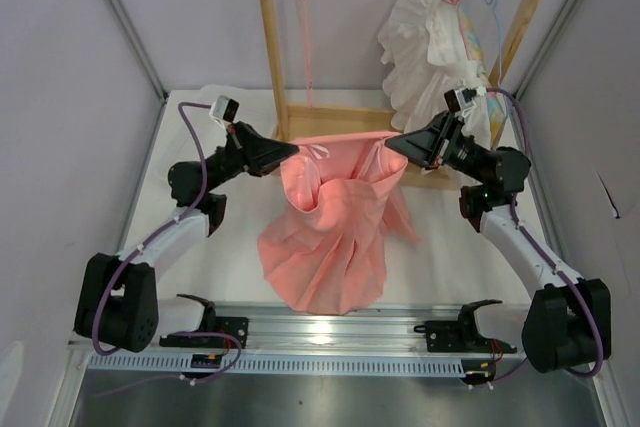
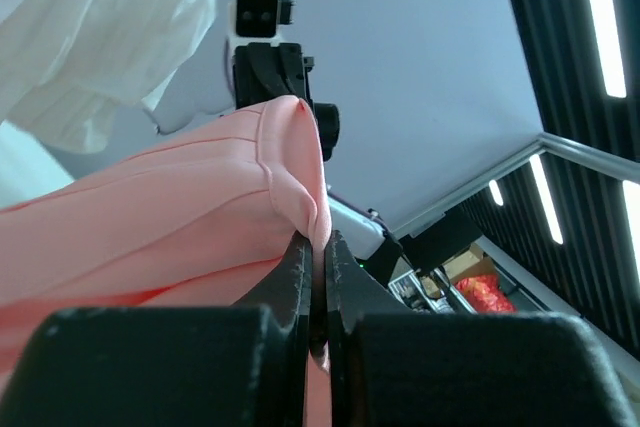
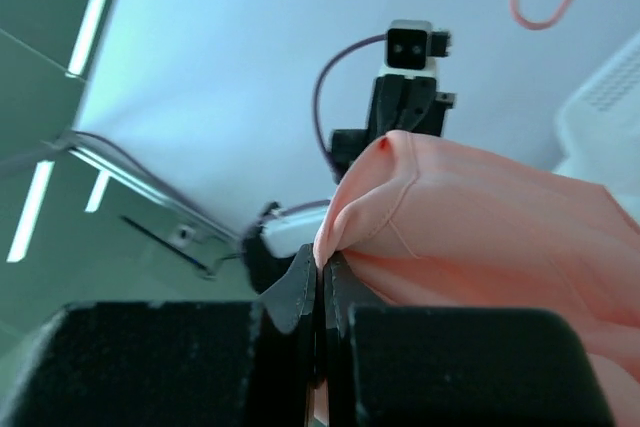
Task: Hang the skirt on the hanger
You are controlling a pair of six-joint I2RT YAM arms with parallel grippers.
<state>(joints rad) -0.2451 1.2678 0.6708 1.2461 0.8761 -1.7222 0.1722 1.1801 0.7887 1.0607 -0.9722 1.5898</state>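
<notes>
Pink skirt [image 1: 330, 237] hanging in open space above the table [image 1: 235, 247], top edge pinched tight at each end by left gripper [image 1: 297, 151] and right gripper [image 1: 391, 142], pink hanger [image 1: 305, 47] on the wooden rack [image 1: 269, 47] behind.

The top external camera is sitting high above and behind the arm bases [image 1: 118, 309], looking down and forward over the whole worktop [image 1: 232, 277] as far as the wooden rack [image 1: 270, 47] at the far side. The left wrist camera is sitting just behind its own jaws, looking up along them from very close, across the skirt [image 2: 150, 217] toward the right arm's camera [image 2: 258, 13]. The right wrist camera is doing likewise from the opposite side, facing the left arm's camera [image 3: 410, 47]. All three views are sharing the skirt's top edge
</notes>
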